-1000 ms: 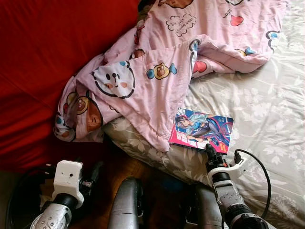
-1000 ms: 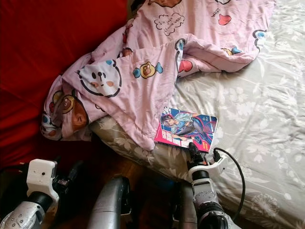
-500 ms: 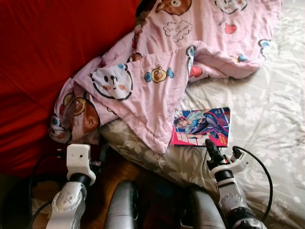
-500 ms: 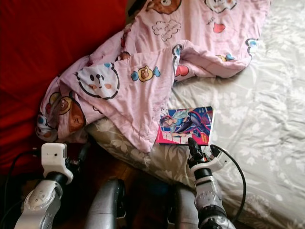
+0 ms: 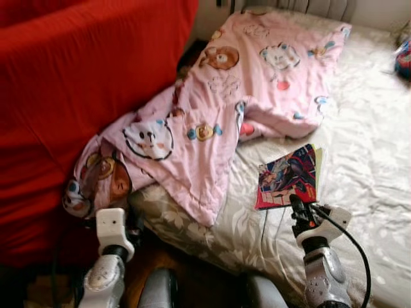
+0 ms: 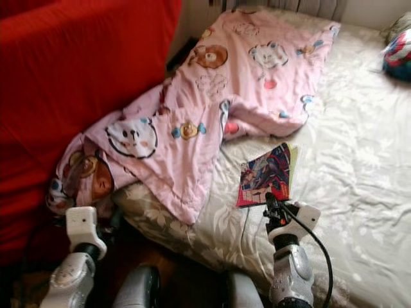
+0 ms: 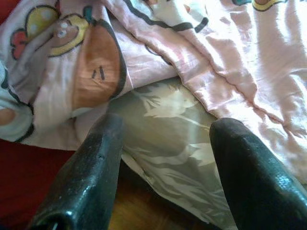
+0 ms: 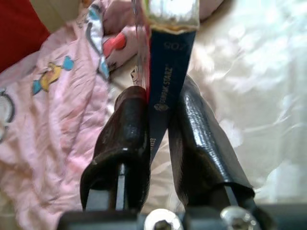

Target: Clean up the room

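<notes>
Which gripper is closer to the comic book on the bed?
The right gripper: its fingers are shut on the comic book, lifting it off the bed sheet. The left gripper is far off, at the bed's edge in front of the pink blanket.

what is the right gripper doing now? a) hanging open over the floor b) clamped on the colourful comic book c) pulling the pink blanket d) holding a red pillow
b: the right gripper has its black fingers shut on the lower edge of the colourful comic book, tilting it up off the grey floral bedsheet.
</notes>
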Available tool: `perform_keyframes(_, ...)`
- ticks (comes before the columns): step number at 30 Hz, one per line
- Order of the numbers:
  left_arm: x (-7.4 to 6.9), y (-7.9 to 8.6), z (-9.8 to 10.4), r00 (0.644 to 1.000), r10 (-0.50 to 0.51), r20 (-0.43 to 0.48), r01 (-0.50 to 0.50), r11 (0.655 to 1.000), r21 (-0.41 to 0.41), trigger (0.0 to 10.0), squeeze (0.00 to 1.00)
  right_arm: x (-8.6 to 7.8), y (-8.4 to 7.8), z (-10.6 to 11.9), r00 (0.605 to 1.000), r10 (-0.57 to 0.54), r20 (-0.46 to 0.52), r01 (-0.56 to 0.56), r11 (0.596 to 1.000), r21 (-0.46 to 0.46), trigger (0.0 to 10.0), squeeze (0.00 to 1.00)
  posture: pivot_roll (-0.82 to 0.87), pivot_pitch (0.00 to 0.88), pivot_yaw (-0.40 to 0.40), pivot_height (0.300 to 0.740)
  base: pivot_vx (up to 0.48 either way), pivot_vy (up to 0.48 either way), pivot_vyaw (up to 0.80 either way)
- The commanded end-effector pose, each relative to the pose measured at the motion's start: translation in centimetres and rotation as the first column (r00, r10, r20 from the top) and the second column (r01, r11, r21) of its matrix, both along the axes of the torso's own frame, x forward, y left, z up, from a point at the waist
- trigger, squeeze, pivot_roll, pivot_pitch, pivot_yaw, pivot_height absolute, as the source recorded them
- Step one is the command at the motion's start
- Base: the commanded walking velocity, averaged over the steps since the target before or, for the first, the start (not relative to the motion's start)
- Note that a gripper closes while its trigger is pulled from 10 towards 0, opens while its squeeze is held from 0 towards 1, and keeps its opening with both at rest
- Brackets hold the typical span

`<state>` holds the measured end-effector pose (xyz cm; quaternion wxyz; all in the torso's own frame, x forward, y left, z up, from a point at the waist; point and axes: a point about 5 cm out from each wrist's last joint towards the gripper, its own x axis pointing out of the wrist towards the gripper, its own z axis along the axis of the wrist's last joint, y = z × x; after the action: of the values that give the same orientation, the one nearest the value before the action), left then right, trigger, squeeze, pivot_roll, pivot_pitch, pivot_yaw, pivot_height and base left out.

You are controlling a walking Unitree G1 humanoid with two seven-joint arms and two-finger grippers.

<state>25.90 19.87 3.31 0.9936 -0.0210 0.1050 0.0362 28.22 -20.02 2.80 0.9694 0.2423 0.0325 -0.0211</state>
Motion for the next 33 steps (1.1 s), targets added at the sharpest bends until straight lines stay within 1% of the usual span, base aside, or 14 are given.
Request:
perform_keyframes(1, -0.5, 0.1, -1.5, 0.998, 0.012, -0.056, -0.011, 1.000, 0.004, 10.0, 0.00, -0.3, -0.2, 0.1, 1.000, 0.001, 0.007, -0.001, 0.999, -0.053, 10.0, 0.00, -0.04, 0.000, -0.022, 0.648, 0.000, 0.000, 0.00)
perform_keyframes(4, -0.4, 0.0, -2.7, 0.994, 0.015, -0.108, -0.015, 1.000, 0.002, 10.0, 0.00, -0.6, 0.4, -0.3, 0.999, 0.047, -0.020, -0.049, 0.993, -0.110, 10.0, 0.00, -0.04, 0.000, -0.024, 0.663, 0.000, 0.000, 0.00)
perform_keyframes(6, -0.4, 0.0, -3.1, 0.992, 0.018, -0.127, -0.018, 1.000, 0.002, 10.0, 0.00, -0.6, 0.5, -0.4, 0.998, 0.054, -0.027, -0.057, 0.991, -0.120, 10.0, 0.00, -0.05, 0.000, -0.031, 0.668, 0.000, 0.000, 0.00)
perform_keyframes(11, -0.5, -0.2, -4.2, 0.984, 0.017, -0.179, -0.017, 1.000, 0.002, 10.0, 0.00, -0.5, 0.5, -0.4, 0.998, 0.047, -0.042, -0.053, 0.987, -0.149, 10.0, 0.00, -0.05, 0.000, -0.044, 0.683, 0.000, 0.000, 0.00)
perform_keyframes(12, -0.7, -0.2, -4.6, 0.980, 0.021, -0.197, -0.022, 1.000, -0.001, 10.0, 0.00, -0.5, 0.4, -0.4, 0.999, 0.028, -0.043, -0.034, 0.988, -0.148, 10.0, 0.00, -0.06, 0.000, -0.048, 0.688, 0.000, 0.000, 0.00)
perform_keyframes(13, -1.0, -0.2, -5.1, 0.974, 0.028, -0.224, -0.030, 1.000, -0.005, 10.0, 0.00, -0.5, 0.3, -0.4, 0.999, 0.016, -0.045, -0.022, 0.988, -0.151, 10.0, 0.00, -0.06, 0.000, -0.051, 0.693, 0.000, 0.000, 0.00)
perform_keyframes(14, -1.7, -0.3, -6.2, 0.960, 0.032, -0.277, -0.037, 0.999, -0.010, 10.0, 0.00, -0.5, 0.4, -0.4, 0.999, 0.011, -0.044, -0.018, 0.987, -0.159, 10.0, 0.00, -0.06, 0.000, -0.054, 0.703, 0.000, 0.000, 0.00)
perform_keyframes(17, -2.0, -0.5, -6.6, 0.953, 0.028, -0.301, -0.031, 1.000, -0.006, 10.0, 0.00, -0.5, 0.5, -0.4, 0.999, 0.015, -0.045, -0.022, 0.987, -0.161, 10.0, 0.00, -0.07, 0.000, -0.058, 0.713, 0.000, 0.000, 0.00)
perform_keyframes(21, -3.1, -0.8, -8.0, 0.924, 0.049, -0.379, -0.053, 0.999, -0.001, 10.0, 0.00, -0.7, 0.2, -0.7, 0.998, 0.015, -0.067, -0.026, 0.985, -0.171, 10.0, 0.00, -0.07, 0.000, -0.064, 0.738, 0.000, 0.000, 0.00)
perform_keyframes(26, -3.4, -1.0, -8.3, 0.913, 0.038, -0.406, -0.041, 0.999, 0.002, 10.0, 0.00, -0.9, 0.1, -0.9, 0.997, 0.012, -0.073, -0.025, 0.984, -0.176, 10.0, 0.00, -0.07, 0.000, -0.059, 0.740, 0.000, 0.000, 0.00)
perform_keyframes(28, -4.1, -1.3, -9.2, 0.885, 0.013, -0.466, -0.003, 1.000, 0.022, 10.0, 0.00, -1.3, 0.1, -1.5, 0.995, 0.012, -0.099, -0.034, 0.975, -0.220, 10.0, 0.00, -0.06, 0.000, -0.070, 0.740, 0.000, 0.000, 0.00)
perform_keyframes(30, -4.3, -1.4, -9.3, 0.879, 0.010, -0.477, 0.002, 1.000, 0.023, 10.0, 0.00, -1.4, 0.0, -1.7, 0.994, 0.003, -0.108, -0.027, 0.975, -0.222, 10.0, 0.00, -0.06, 0.000, -0.069, 0.740, 0.000, 0.000, 0.00)
perform_keyframes(31, -4.6, -1.5, -9.7, 0.865, 0.012, -0.502, 0.000, 1.000, 0.025, 10.0, 0.00, -1.6, -0.2, -2.1, 0.991, -0.023, -0.134, -0.006, 0.978, -0.207, 10.0, 0.00, -0.05, 0.000, -0.069, 0.740, 0.000, 0.000, 0.00)
perform_keyframes(33, -4.6, -1.5, -9.7, 0.861, 0.014, -0.508, -0.001, 1.000, 0.026, 10.0, 0.00, -1.7, -0.3, -2.2, 0.990, -0.029, -0.140, 0.000, 0.979, -0.203, 10.0, 0.00, -0.05, 0.000, -0.069, 0.740, 0.000, 0.000, 0.00)
